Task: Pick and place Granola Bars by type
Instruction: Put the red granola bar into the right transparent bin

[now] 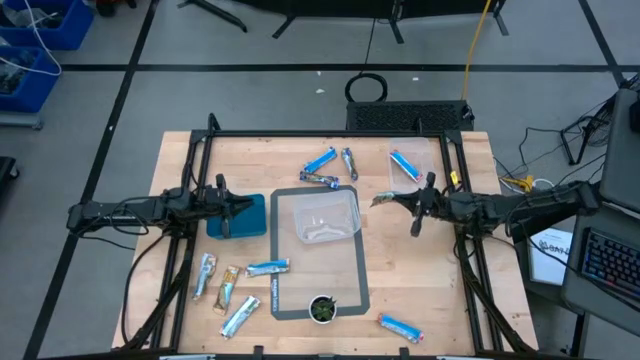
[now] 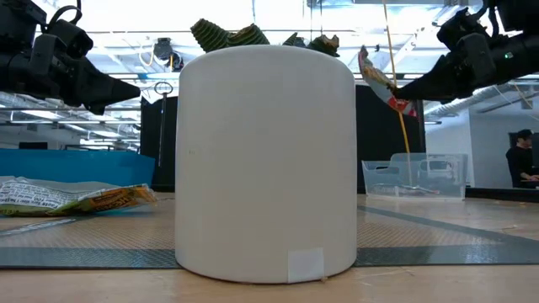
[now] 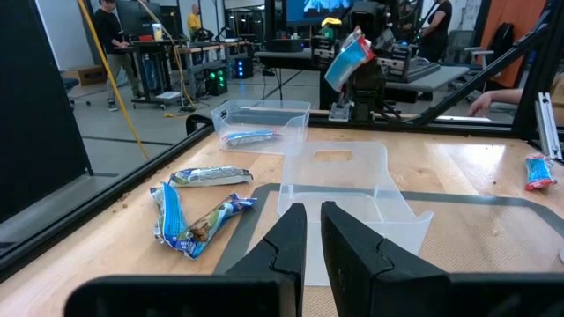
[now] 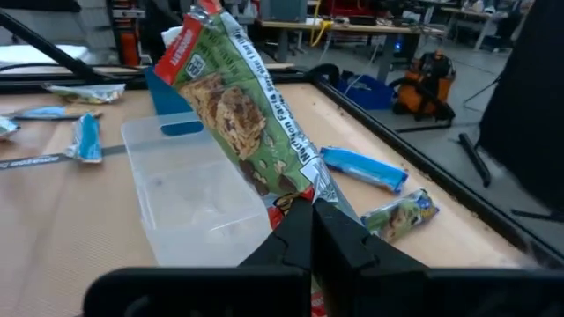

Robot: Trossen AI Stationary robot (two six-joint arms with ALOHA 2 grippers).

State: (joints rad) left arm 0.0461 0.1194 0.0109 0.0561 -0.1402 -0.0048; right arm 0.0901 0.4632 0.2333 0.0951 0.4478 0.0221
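High view: the right gripper (image 1: 402, 194) carries one granola bar (image 1: 381, 199) above the bench (image 1: 430, 290), near the clear tray (image 1: 318, 216).

Right wrist view shows the right jaws closed on the lower end of a green-printed bar (image 4: 249, 114), which stands tilted over the clear tray (image 4: 189, 198). The step in hand looks like the carry toward a container, and the next move calls for lowering the bar over the right one for its type and then opening. The left gripper (image 3: 315, 236) waits above the blue tray (image 1: 240, 215); its jaws are nearly closed with a thin gap and hold nothing. Other bars lie loose: three behind the clear tray (image 1: 330, 168), one in a second clear box (image 1: 404, 164), four at the front left (image 1: 232, 287), one at the front right (image 1: 399, 325).
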